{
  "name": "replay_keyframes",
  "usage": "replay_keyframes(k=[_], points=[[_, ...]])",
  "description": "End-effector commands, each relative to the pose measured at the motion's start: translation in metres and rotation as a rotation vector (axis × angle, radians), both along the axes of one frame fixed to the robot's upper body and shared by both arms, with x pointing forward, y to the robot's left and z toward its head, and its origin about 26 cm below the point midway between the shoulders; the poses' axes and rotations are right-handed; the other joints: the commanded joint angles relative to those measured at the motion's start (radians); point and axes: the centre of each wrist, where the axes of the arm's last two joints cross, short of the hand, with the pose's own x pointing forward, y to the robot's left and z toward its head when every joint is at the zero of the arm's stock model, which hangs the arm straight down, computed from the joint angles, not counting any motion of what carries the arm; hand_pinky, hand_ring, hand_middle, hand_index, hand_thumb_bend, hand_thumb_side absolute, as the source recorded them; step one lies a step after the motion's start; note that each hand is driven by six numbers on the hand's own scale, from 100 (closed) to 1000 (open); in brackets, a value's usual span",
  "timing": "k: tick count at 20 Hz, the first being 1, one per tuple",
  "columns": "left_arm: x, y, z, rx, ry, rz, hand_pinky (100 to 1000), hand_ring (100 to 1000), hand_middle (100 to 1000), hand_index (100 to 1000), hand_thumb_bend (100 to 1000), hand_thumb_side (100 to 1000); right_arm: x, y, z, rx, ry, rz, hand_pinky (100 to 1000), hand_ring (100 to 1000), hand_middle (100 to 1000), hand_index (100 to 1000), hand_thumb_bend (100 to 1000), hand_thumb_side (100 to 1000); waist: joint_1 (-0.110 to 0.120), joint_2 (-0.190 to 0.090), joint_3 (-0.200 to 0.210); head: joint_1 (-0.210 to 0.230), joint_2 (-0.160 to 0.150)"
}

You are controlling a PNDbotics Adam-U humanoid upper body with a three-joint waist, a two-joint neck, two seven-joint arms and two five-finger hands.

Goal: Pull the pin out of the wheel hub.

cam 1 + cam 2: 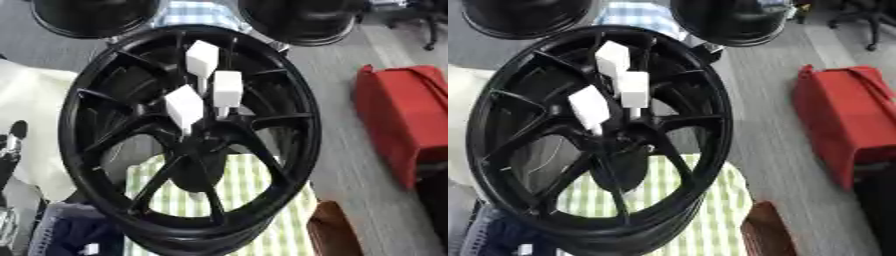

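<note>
- Nearest, at 6 o'clock: a green-and-white checked cloth (pixel 254 200) is seen through the lower spokes; a dark blue item (pixel 74 235) lies at 7 o'clock and a brown object (pixel 332 232) at 5 o'clock.
- At 9 o'clock on the left edge of the left eye view, a dark mechanical part (pixel 10 145) is noted; whether it is a hand cannot be told, and its fingers are not resolved. No hand is made out in the right eye view.
- Centre: the black wheel hub (pixel 297 145) stands tilted, filling most of the view, its spokes meeting at the middle.
- Three white block-headed pins (pixel 227 89) are seated around the centre, at roughly 12 o'clock, 1 o'clock and 10 o'clock of the hub middle, close together, heads toward the camera. None is touched.
- At 3 o'clock, well apart from the hub: a red bag (pixel 407 115) on grey floor.
- Farthest, at 11 and 1 o'clock: two more black rims (pixel 302 20), partly cropped.
</note>
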Motion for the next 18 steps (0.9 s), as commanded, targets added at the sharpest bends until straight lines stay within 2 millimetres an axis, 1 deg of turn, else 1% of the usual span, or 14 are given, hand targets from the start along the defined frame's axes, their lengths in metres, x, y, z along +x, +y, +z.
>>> replay_keyframes(k=[1, 3, 6, 9, 11, 13, 18], points=[[0.001, 0.01, 0.008, 0.034, -0.011, 0.011, 835, 636, 573, 739, 771, 469, 0.005, 0.016, 0.001, 0.022, 0.017, -0.019, 751, 748, 715, 771, 539, 435, 0.0, -0.028, -0.001, -0.021, 0.0], [0.0, 0.011, 0.006, 0.043, -0.002, 0.015, 836, 637, 574, 739, 771, 471, 0.01, 0.03, -0.011, 0.047, 0.043, -0.033, 745, 742, 706, 767, 538, 448, -0.004, -0.036, -0.001, -0.038, 0.0], [-0.001, 0.012, 0.002, 0.059, 0.014, 0.019, 836, 638, 575, 739, 771, 471, 0.017, 0.05, -0.027, 0.087, 0.075, -0.063, 730, 732, 695, 763, 532, 438, -0.008, -0.046, 0.001, -0.041, 0.009], [0.001, 0.009, -0.001, 0.059, 0.023, 0.016, 836, 638, 575, 739, 769, 470, 0.02, 0.063, -0.04, 0.103, 0.084, -0.113, 731, 732, 695, 769, 534, 444, -0.01, -0.056, 0.01, -0.052, 0.014], [0.002, 0.008, -0.002, 0.049, 0.026, 0.014, 836, 638, 575, 739, 769, 470, 0.017, 0.071, -0.046, 0.085, 0.088, -0.137, 735, 737, 699, 775, 535, 452, -0.013, -0.061, 0.016, -0.059, 0.014], [0.004, 0.007, -0.003, 0.041, 0.028, 0.011, 836, 638, 575, 739, 769, 470, 0.015, 0.078, -0.051, 0.054, 0.09, -0.149, 738, 740, 702, 780, 536, 456, -0.015, -0.064, 0.02, -0.065, 0.014], [0.005, 0.005, -0.004, 0.033, 0.03, 0.004, 837, 639, 576, 739, 769, 471, 0.014, 0.085, -0.069, -0.011, 0.111, -0.174, 737, 744, 709, 790, 542, 464, -0.016, -0.065, 0.024, -0.067, 0.014]])
